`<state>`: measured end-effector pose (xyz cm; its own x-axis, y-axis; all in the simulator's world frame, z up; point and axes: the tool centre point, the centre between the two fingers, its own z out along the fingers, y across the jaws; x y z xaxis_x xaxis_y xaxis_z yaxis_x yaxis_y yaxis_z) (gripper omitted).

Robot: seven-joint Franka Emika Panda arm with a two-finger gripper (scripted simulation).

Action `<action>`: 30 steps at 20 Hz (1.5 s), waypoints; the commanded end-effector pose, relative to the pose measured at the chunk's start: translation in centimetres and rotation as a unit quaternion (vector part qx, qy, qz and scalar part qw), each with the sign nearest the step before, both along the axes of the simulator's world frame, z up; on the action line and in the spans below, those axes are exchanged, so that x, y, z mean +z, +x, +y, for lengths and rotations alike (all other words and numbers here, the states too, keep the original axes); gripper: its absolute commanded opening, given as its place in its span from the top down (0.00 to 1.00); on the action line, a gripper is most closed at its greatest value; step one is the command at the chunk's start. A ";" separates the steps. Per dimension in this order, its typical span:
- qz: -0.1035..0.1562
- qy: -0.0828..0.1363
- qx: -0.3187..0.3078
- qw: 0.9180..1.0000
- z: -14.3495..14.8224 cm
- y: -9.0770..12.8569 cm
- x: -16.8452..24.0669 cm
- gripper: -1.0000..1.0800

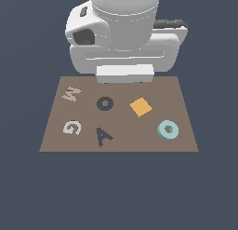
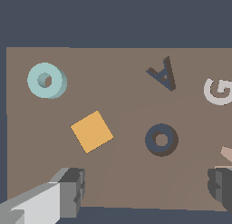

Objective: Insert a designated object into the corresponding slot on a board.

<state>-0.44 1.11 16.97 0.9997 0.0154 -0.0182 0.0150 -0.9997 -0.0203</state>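
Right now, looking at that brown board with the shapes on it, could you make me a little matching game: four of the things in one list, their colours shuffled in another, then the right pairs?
Things:
1. larger ring
2. square
3. smaller ring
4. letter G

Colours:
a. orange
b. pale grey-white
c. light teal
d. dark navy

Pairs: 1-c, 2-a, 3-d, 4-b.

All four sit on the board; the larger ring lies loose near its corner on the exterior view's right, apart from the smaller one.
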 end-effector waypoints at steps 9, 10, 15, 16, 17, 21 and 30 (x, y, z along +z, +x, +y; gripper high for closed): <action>-0.001 0.000 0.026 1.000 0.9 1.0 -1.0 0.04; -0.001 0.000 0.033 0.999 1.2 1.3 -1.3 0.04; -0.003 -0.001 0.081 0.997 3.0 3.1 -3.1 0.04; -0.004 -0.001 0.094 0.996 3.5 3.5 -3.5 0.04; -0.004 -0.001 0.107 0.994 4.0 3.9 -4.0 0.04; -0.006 -0.002 0.166 0.986 6.6 5.7 -6.2 0.04; -0.011 -0.005 0.278 0.960 12.1 8.3 -10.4 0.04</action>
<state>7.48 12.49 7.14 0.8541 0.5201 -0.0025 0.5200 -0.8541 -0.0069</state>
